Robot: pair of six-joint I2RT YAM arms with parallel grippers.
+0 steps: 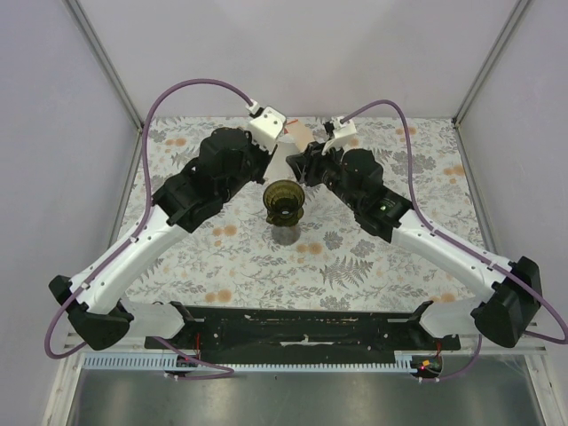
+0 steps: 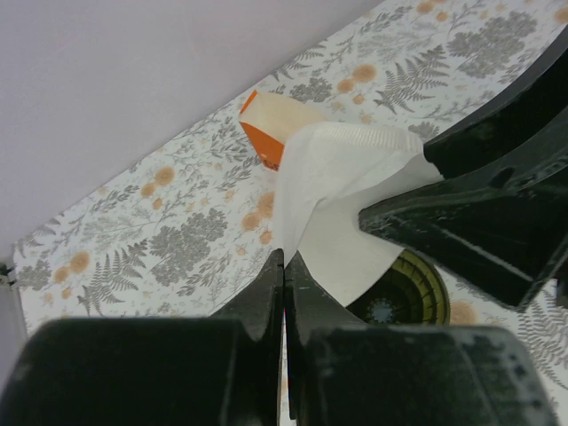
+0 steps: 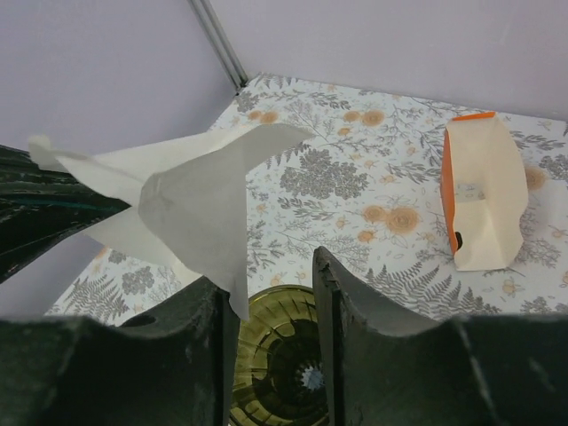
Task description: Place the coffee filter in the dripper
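Floral-print table (image 1: 248,266), grey walls. Left gripper (image 2: 284,263) pinched tight on edge of coffee filter (image 2: 333,191), paper hanging just above dripper (image 1: 284,202). Right gripper (image 3: 271,271) jaws apart, filter corner between them. Paper looks light, floppy, easily torn; you should pinch rim edge gently.

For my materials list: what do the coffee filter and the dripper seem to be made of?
The coffee filter looks like thin matte white paper: crimped edge, soft folds. The dripper is probably translucent dark green plastic or glass: glossy, ribbed inside.
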